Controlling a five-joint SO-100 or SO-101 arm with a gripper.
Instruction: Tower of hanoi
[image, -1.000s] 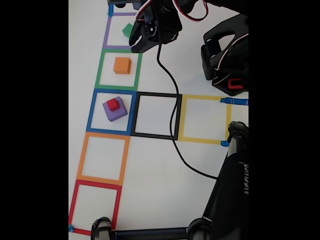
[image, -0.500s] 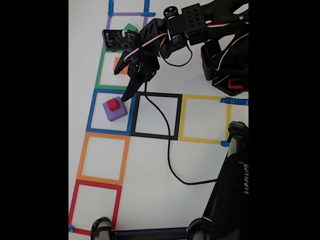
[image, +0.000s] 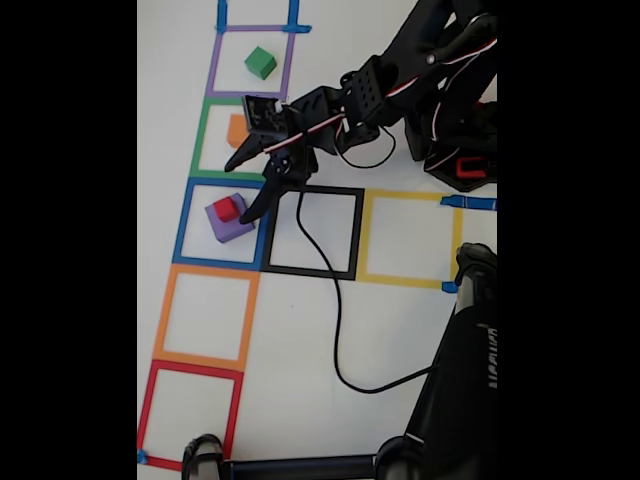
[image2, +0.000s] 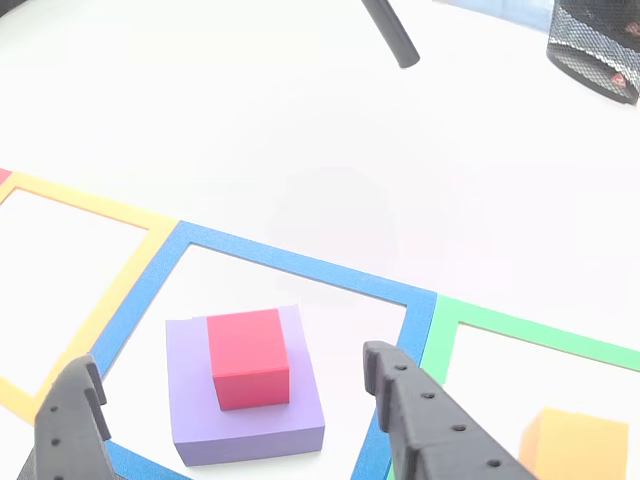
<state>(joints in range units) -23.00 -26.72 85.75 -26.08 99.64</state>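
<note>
1. The gripper (image2: 235, 400) has its 2 fingers spread wide apart.
2. Between the fingers, just ahead, the red cube (image2: 248, 357) sits on the purple cube (image2: 243, 410) inside the blue tape square (image2: 300, 265).
3. Beyond the right finger (image2: 425, 420), the orange cube (image2: 572, 445) lies in the green tape square (image2: 530, 333).

Black arm reaching in from two o'clock in the fixed view, wrist pitched down, gripper (image: 250, 188) jaws spread wide, fingertips (image2: 385, 362) apart, holding nothing
</note>
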